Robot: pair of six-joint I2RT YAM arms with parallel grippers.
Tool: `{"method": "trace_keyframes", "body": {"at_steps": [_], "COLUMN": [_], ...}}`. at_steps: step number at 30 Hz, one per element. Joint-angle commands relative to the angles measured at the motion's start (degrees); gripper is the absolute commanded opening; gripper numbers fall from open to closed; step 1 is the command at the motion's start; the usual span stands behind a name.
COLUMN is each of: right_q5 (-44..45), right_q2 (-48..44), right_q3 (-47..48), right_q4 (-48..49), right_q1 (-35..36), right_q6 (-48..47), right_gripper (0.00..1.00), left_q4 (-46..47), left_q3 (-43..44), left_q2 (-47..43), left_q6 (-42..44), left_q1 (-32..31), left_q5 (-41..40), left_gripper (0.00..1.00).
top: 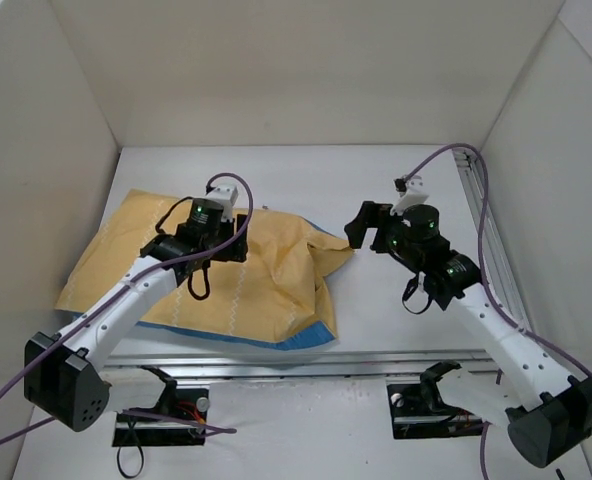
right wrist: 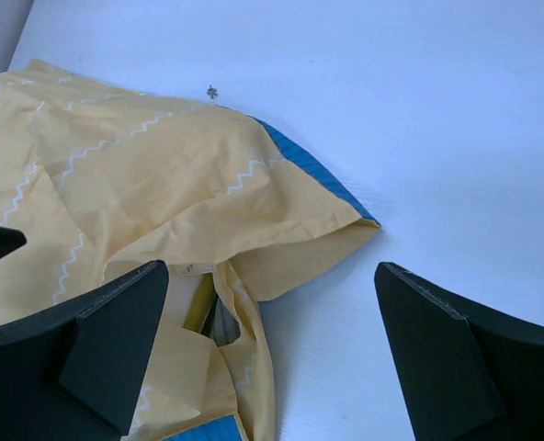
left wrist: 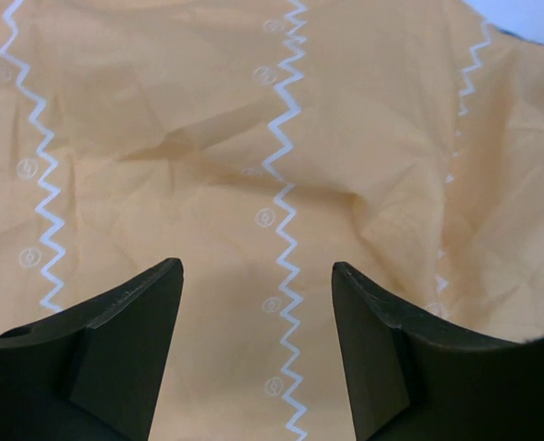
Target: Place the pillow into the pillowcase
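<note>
Left gripper: jaws apart, nothing between them, directly above the pillowcase, orange side with white zigzags up. Can't tell if the tips touch the fabric. Right gripper: jaws spread wide, empty. The pillowcase's open corner is just ahead of it, blue edge peeking out, bare table beyond. Pillow: white sliver with yellow piping inside the mouth, rest hidden.

white table carries the rumpled pillowcase.
</note>
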Motion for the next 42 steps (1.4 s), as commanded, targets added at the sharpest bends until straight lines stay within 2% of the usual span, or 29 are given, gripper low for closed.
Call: {"method": "trace_keyframes", "body": {"at_steps": [1,3,6,10,14,18,20,24,29,34,36,37,38,40,41,42], "right_q5": [2.1,-6.1,-7.5,-11.8,-10.8,-7.5,-7.5,-7.6,-4.0,-1.9,-1.0,-0.5,0.1,1.7,2.5,3.0], "right_q2": [-1.2,-1.5,-0.7,0.6,-2.7,-4.1,-3.0,-1.3,1.5,2.8,3.4,3.6,4.0,4.7,4.8,5.1], "right_q3": [-1.1,-2.3,-6.7,-12.0,-14.4,-15.6,-15.7,-17.9,-18.0,-17.7,-17.6,-17.5,-17.2,-16.9,-16.6,-16.6], "right_q4": [-6.2,-3.8,-1.1,1.0,2.7,5.3,6.0,8.7,9.3,9.6,10.1,10.4,10.4,10.4,10.4,10.5], "right_q1": [-0.7,-0.6,2.7,7.5,14.4,20.4,23.0,29.0,31.7,32.5,32.5,32.6,32.6,32.7,32.6,32.7], "right_q6": [-1.2,-2.0,0.1,1.8,0.9,0.9,0.7,-2.0,-5.1,-5.5,-5.2,-5.2,-5.1,-5.2,-5.0,-5.0], "right_gripper": [0.93,0.92,0.92,0.89,0.89,0.9,0.9,0.88,0.88,0.88,0.87,0.88,0.87,0.87,0.87,0.87], "left_q4": [-1.5,-3.8,-7.4,-10.9,-18.9,-28.0,-30.7,-27.2,-12.1,-1.4,2.2,6.4,8.4,11.7,12.9,12.9], "left_q3": [-1.0,-2.3,-5.8,-12.9,-16.5,-20.3,-21.9,-29.4,-39.8,-45.2,-48.4,-49.6,-51.6,-52.8,-52.9,-52.4], "left_q2": [-3.2,-5.6,-12.4,-24.8,-33.2,-41.0,-43.3,-48.7,-50.2,-51.0,-52.3,-52.6,-53.5,-53.9,-53.5,-53.1], "left_q6": [-5.2,-9.6,-17.7,-27.7,-39.1,-52.1,-55.7,-60.4,-60.4,-57.5,-57.0,-56.5,-55.6,-54.8,-54.0,-53.6], "left_q1": [-0.1,-0.1,1.1,5.2,9.2,9.7,9.7,9.7,9.7,9.7,9.7,9.7,9.7,9.7,9.7,9.7], "left_q5": [-8.5,-13.4,-20.0,-24.1,-27.1,-27.4,-27.2,-24.0,-18.2,-17.2,-17.5,-18.0,-18.1,-18.9,-19.1,-19.8], "left_gripper": [0.62,0.62,0.69,0.8,0.82,0.82,0.83,0.83,0.83,0.81,0.69,0.58,0.36,0.16,0.0,0.0]}}
